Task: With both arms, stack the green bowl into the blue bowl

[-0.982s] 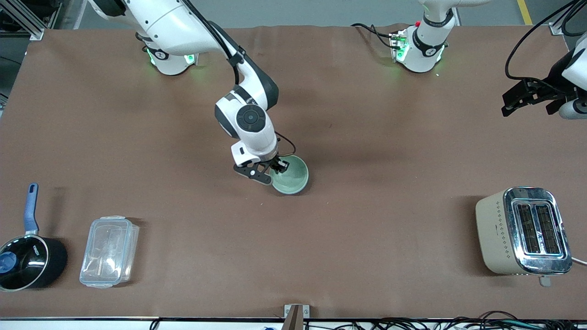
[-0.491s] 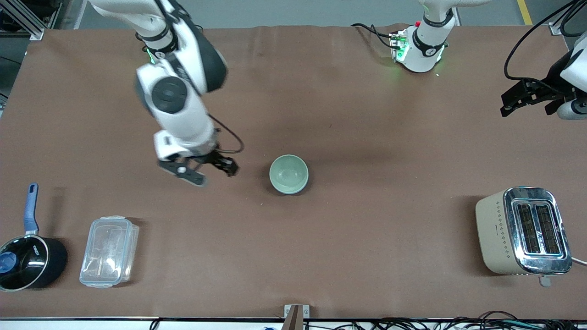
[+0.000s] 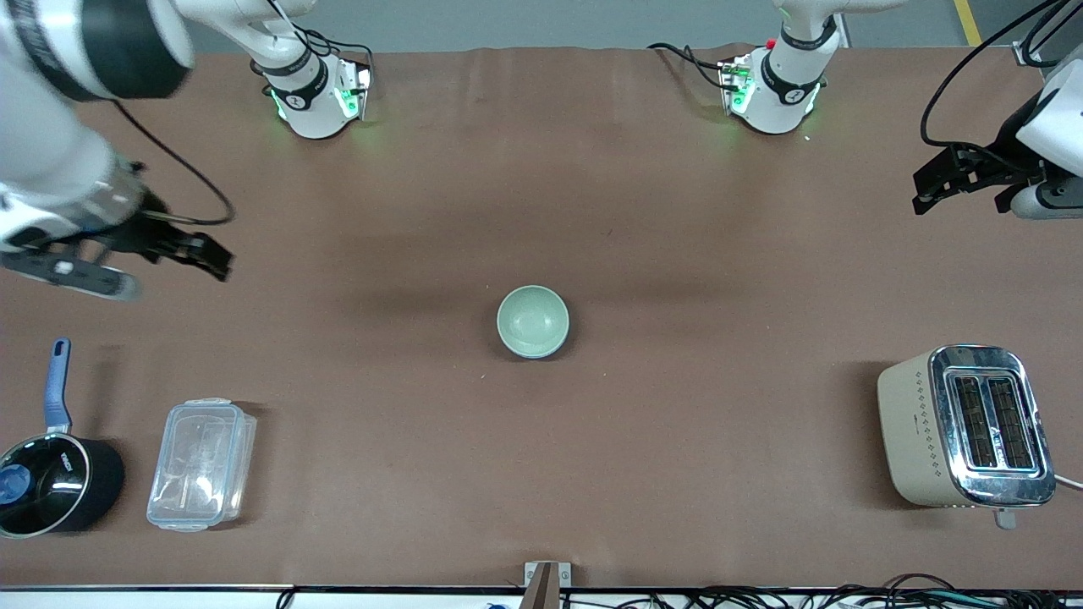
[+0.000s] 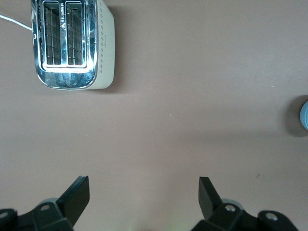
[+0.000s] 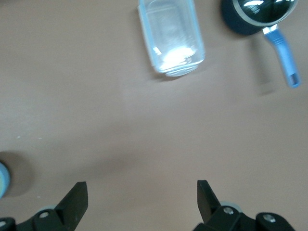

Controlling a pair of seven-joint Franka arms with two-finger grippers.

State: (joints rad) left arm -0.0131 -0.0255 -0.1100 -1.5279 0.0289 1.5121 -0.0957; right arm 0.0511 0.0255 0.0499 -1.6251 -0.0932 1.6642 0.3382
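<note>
Now the right gripper (image 3: 182,254) is hanging wide open and empty over the table near the right arm's end. The left gripper (image 3: 952,182) is waiting wide open and empty up at the left arm's edge. The green bowl (image 3: 533,321) is sitting in the blue bowl (image 3: 535,353) in the middle of the brown table (image 3: 677,440). Only the blue rim is peeking out.

The right arm (image 3: 59,127) is smeared with blur and cut by the front view's edge; the blue bowl (image 4: 304,114) shows only as a sliver at the left wrist view's edge, and under the green bowl (image 3: 533,320) only a thin rim; the saucepan (image 5: 257,14) is cropped in the right wrist view.
</note>
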